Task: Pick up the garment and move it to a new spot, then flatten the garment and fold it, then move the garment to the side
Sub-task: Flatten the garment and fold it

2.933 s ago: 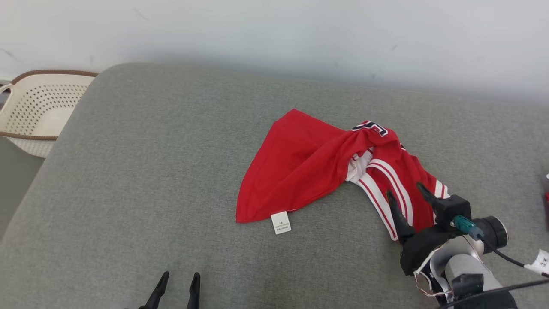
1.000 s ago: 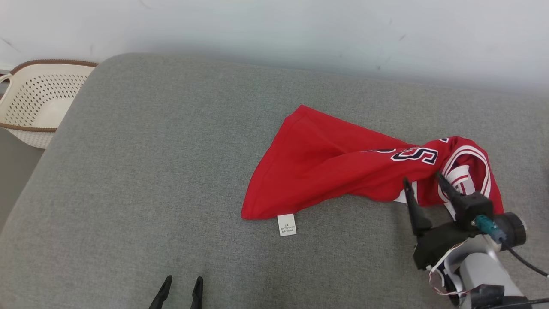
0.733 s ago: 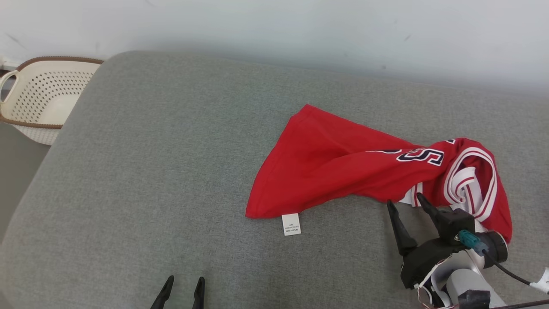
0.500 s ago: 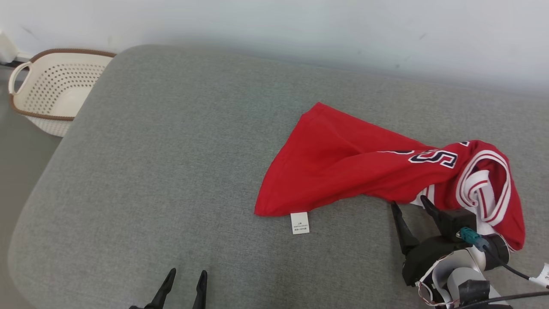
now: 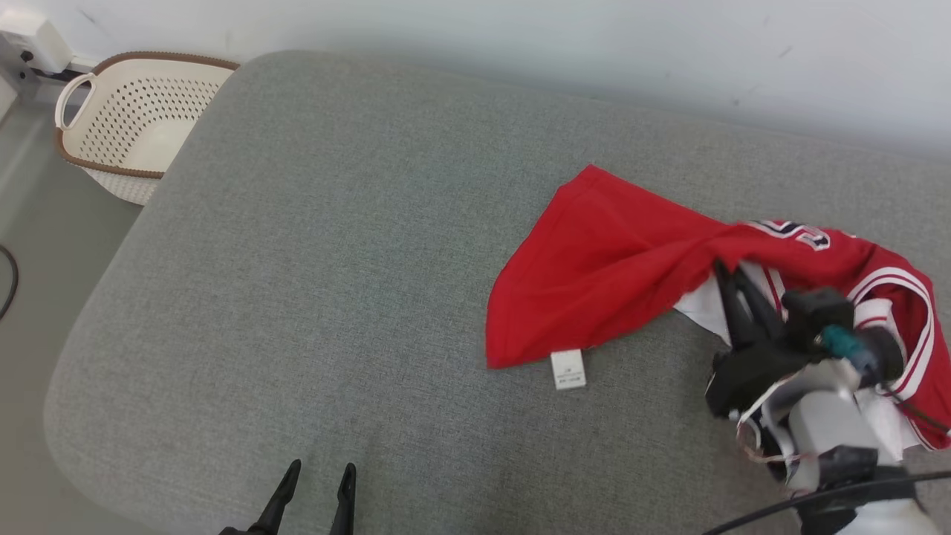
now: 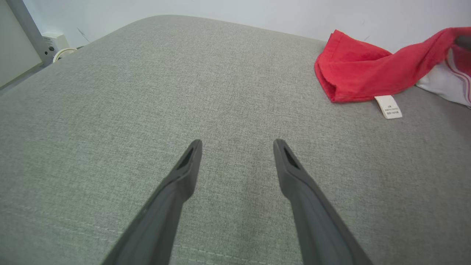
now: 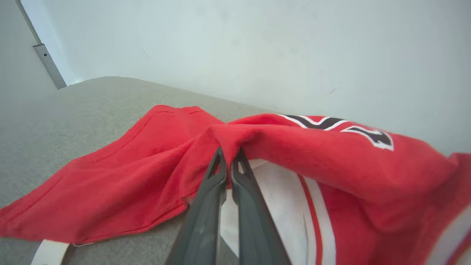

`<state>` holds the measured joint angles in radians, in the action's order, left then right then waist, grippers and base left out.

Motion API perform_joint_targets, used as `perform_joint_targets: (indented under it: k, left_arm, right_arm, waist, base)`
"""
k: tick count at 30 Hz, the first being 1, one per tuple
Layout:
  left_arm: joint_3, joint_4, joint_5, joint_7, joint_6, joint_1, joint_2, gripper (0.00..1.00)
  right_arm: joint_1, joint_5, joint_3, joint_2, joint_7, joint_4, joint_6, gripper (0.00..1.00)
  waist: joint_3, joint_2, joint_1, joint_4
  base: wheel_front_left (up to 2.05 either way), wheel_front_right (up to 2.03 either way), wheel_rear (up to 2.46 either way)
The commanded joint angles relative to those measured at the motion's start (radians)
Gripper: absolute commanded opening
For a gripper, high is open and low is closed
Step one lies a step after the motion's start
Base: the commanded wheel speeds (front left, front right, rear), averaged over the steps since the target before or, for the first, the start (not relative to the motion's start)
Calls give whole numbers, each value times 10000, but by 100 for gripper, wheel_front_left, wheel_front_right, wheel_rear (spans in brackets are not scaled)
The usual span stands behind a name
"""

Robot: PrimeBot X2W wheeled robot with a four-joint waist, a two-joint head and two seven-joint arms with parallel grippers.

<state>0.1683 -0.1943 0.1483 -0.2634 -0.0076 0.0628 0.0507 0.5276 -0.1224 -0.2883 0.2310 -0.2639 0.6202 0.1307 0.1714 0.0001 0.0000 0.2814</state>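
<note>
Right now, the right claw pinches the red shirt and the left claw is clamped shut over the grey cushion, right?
Not the left gripper: the left wrist view shows it open, fingers spread over the grey cushion. The right gripper does pinch the red shirt.

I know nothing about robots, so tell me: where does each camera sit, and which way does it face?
Head view: on the head, looking down at the grey cushion and red garment; left gripper open, right gripper shut on the garment.
Left wrist view: on the left wrist, facing along its open fingers across the cushion.
Right wrist view: on the right wrist, facing along its shut fingers into the garment.
Head and left wrist views share the white label.
</note>
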Motion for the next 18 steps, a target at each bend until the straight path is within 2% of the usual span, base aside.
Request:
perform_joint_targets:
  k: [1,4,8,13,14,18]
  left_arm:
    - [6,-4,-39,-14,-37,-67,-1,100]
    - [188,-63,-18,-13,-56,85,0,100]
    - [524,-108,112,-13,-97,313,0,100]
    - [888,-158,177,-14,-102,428,2,100]
    - [956,-190,226,-14,-98,367,2,100]
    - [948,-193,263,-13,-44,192,2,100]
  right_arm:
    - [184,18,13,143,0,-148,0,0]
    - [672,144,7,262,-2,16,0,0]
    - [1565,311,139,254,-2,968,0,0]
    - [2420,617,958,151,0,2442,0,0]
    - [2591,601,1145,64,160,3394,0,100]
    - [2968,534,1282,-39,94,4199,0,100]
  waist:
    - [68,-1,0,25]
    - [156,-1,0,132]
    - [290,-1,0,465]
    - [385,-1,0,960]
    - [362,-1,0,1117]
    - [290,-1,0,1186]
  base:
    - [0,0,0]
    - [0,0,0]
    - [0,0,0]
    - [0,0,0]
    - [0,0,0]
    - [0,0,0]
